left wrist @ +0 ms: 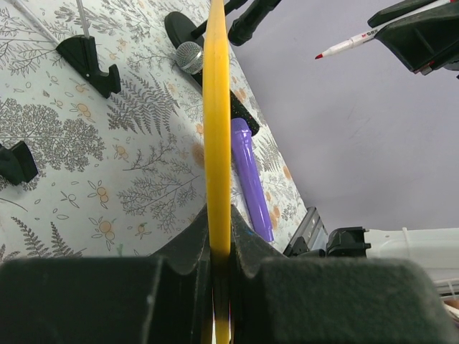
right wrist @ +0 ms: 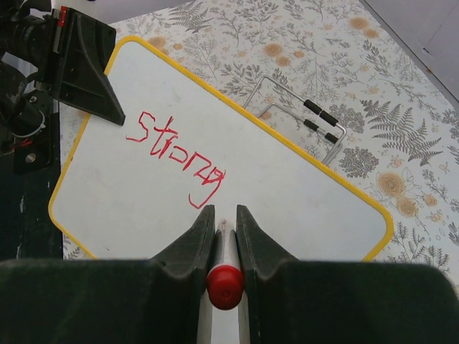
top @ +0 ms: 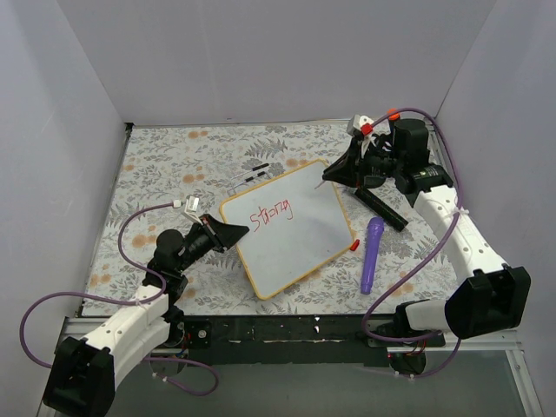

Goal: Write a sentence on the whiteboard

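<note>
The whiteboard (top: 291, 243), white with a yellow frame, is held up, tilted, over the patterned table. One red word of the sentence (top: 271, 212), "Strong", is on it, also readable in the right wrist view as the sentence (right wrist: 176, 158). My left gripper (top: 228, 234) is shut on the board's left edge; its wrist camera sees the whiteboard (left wrist: 216, 107) edge-on between the left gripper (left wrist: 217, 229) pads. My right gripper (right wrist: 225, 215) is shut on a white marker (right wrist: 225, 285) with a red end, over the whiteboard (right wrist: 301, 201) just past the "g". The marker (left wrist: 344, 46) tip hangs clear of the board.
A purple cylinder (top: 373, 254) and a black microphone (top: 380, 208) lie right of the board. A small red cap (top: 354, 245) sits at the board's right edge. A wire stand with black grips (right wrist: 315, 118) lies behind it. White walls enclose the table.
</note>
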Robot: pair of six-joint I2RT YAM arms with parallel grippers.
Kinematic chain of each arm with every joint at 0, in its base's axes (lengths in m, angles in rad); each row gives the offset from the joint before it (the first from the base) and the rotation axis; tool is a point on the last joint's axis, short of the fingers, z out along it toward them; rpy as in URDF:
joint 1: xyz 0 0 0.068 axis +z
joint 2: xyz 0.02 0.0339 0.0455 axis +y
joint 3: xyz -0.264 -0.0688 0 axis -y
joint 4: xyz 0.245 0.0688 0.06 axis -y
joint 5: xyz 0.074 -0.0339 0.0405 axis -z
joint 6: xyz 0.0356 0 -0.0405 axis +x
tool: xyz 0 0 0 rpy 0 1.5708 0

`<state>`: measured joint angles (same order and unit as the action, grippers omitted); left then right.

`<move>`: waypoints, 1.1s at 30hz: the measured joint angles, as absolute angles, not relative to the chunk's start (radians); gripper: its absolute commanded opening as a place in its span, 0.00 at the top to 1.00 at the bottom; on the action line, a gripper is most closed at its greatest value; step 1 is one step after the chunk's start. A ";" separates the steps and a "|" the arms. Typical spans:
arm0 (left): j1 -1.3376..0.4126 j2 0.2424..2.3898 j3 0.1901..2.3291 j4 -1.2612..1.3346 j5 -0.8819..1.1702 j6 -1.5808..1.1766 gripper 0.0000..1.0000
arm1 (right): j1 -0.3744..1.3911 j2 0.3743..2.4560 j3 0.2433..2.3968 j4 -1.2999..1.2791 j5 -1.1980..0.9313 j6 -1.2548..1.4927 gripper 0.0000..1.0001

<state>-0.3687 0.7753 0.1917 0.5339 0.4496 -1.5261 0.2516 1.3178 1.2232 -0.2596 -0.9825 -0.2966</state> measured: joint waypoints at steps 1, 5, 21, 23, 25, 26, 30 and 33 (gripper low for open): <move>-0.369 0.775 0.187 0.538 0.449 -1.533 1.00 | 0.255 1.320 1.223 -0.258 -0.979 -0.291 0.99; -0.369 0.783 0.184 0.549 0.448 -1.548 1.00 | 0.301 1.340 1.221 -0.232 -0.946 -0.283 0.99; -0.369 0.795 0.181 0.565 0.447 -1.530 1.00 | 0.412 1.425 1.192 -0.213 -0.862 -0.321 0.99; -0.369 0.793 0.176 0.575 0.447 -1.522 1.00 | 0.407 1.426 1.182 -0.207 -0.856 -0.321 0.99; -0.369 0.793 0.176 0.579 0.448 -1.517 1.00 | 0.404 1.431 1.182 -0.200 -0.851 -0.320 0.99; -0.369 0.793 0.176 0.580 0.449 -1.515 1.00 | 0.401 1.436 1.182 -0.191 -0.847 -0.319 0.99; -0.369 0.782 0.176 0.575 0.448 -1.502 1.00 | 0.394 1.458 1.181 -0.165 -0.839 -0.321 0.99; -0.369 0.766 0.176 0.562 0.445 -1.491 1.00 | 0.392 1.465 1.175 -0.150 -0.832 -0.321 0.99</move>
